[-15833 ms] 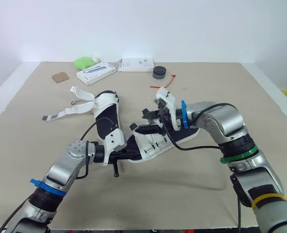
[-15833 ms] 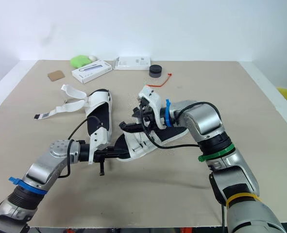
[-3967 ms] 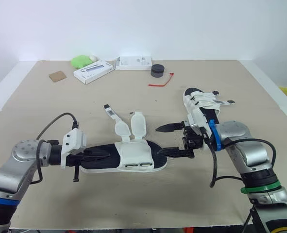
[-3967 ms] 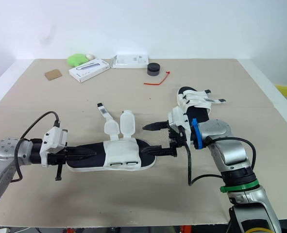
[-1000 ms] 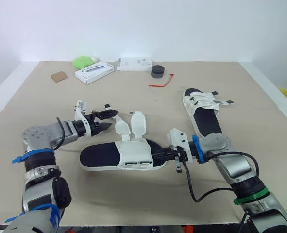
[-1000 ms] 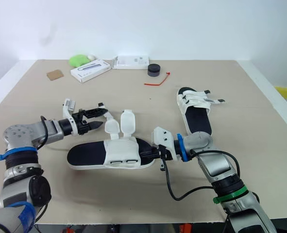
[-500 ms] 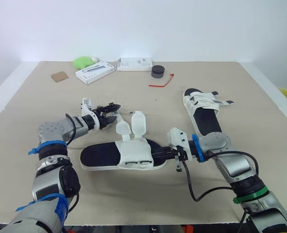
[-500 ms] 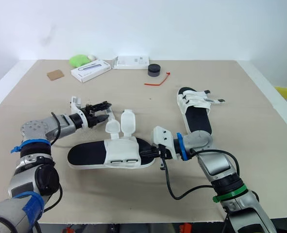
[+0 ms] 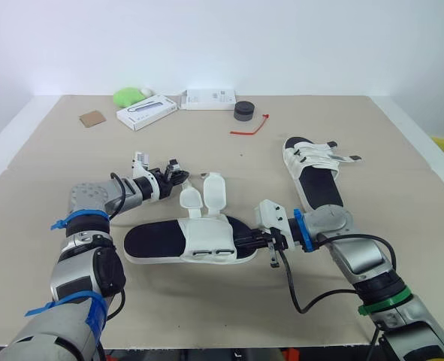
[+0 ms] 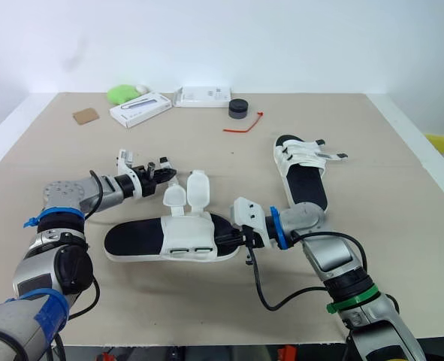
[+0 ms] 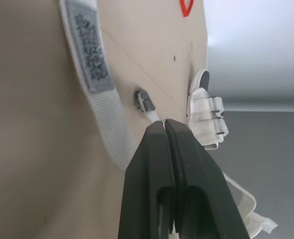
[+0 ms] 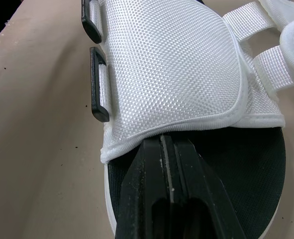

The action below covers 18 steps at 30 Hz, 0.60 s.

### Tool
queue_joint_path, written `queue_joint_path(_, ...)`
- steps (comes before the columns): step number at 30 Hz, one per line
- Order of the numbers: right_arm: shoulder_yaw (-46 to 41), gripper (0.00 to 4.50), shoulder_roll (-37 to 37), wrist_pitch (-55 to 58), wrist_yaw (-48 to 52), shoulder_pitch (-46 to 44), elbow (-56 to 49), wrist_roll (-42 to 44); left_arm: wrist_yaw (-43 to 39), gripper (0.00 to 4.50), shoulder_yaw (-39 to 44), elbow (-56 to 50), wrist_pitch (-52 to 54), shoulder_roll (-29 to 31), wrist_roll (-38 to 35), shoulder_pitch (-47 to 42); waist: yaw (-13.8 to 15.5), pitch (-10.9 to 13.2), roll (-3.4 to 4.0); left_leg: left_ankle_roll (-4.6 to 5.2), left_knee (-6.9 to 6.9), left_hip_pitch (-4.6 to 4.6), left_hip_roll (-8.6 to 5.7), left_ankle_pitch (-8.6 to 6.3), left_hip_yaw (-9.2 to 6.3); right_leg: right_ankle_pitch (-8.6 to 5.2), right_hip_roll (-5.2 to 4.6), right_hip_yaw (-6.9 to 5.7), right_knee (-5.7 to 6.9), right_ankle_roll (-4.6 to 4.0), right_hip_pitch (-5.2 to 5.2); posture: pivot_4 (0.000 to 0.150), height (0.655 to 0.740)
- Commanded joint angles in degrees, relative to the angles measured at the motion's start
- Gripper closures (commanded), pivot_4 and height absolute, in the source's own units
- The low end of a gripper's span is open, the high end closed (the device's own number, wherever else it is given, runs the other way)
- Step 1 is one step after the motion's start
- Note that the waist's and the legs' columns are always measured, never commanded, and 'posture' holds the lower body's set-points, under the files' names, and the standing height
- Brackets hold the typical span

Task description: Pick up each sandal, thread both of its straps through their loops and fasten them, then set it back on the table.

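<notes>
I have the table point(image 9: 372, 120) bare around the work; the box point(image 9: 148, 112) and red tie point(image 9: 253, 125) lie toward the far edge, well apart, so room is no worry. The fastened sandal point(image 9: 315, 184) rests to the right and farther off, near the open one but not touching it. The open sandal point(image 9: 158, 242) lies flat mid-table, its long axis running left to right across my view. My right gripper point(image 9: 243, 241) is at that sandal's right end; its fingers are pressed together over the footbed, tips at the hem of the white upper point(image 12: 171, 74); whether they pinch anything or only bear down, I cannot tell. My left gripper point(image 9: 175, 171) sits just beyond the sandal's far side, fingers closed tight; I judge they are at the strap with the long grey patch, well back from its end, with the dark-tipped strap free beyond the fingertips. The black loops point(image 12: 98, 89) sit on the upper's near edge; so the strap must come over the upper toward me, across the long axis; the left arm is the nearer one for that.
</notes>
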Motion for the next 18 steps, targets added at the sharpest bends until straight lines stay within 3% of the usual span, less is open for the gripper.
queue_joint_path(1, -0.4, 4.5, 0.1, -1.1, 0.2, -0.5, -1.2, 0.3, -4.7, 4.43, -3.2, -3.8, -1.5, 1.5, 2.7, -1.5, 0.0, 0.0, -0.01, -0.01, 0.0, -0.01, 0.0, 0.01, 0.0, 0.0, 0.01, 0.0, 0.0, 0.0, 0.0, 0.15, 0.74)
queue_joint_path(9, -0.4, 4.5, 0.0, -1.1, 0.0, -0.3, -1.4, 0.2, -4.9, 4.43, 1.0, -3.7, 5.0, 3.1, -0.3, -0.8, 0.0, 0.0, -0.02, 0.0, -0.01, -0.02, 0.02, 0.0, -0.01, 0.0, 0.02, 0.0, -0.01, 0.01, -0.02, 0.15, 0.74)
queue_joint_path(13, -0.4, 4.5, 0.0, -0.9, 0.0, -0.3, -1.5, 0.3, -6.7, 3.3, 1.1, -8.5, 9.0, 4.4, -1.5, 0.7, 0.0, 0.0, -0.02, 0.0, -0.01, -0.02, 0.08, 0.0, -0.02, -0.01, 0.0, 0.0, -0.01, 0.02, -0.02, 0.15, 0.74)
queue_joint_path(18, -0.3, 4.5, 0.0, -1.1, 0.1, -0.4, -1.3, 0.2, -9.8, 0.84, -0.6, -11.6, 18.2, 8.4, -1.6, 3.2, -0.4, 0.0, -0.02, 0.0, -0.05, -0.02, 0.09, 0.0, -0.02, -0.01, 0.04, 0.0, -0.01, 0.01, -0.04, 0.15, 0.74)
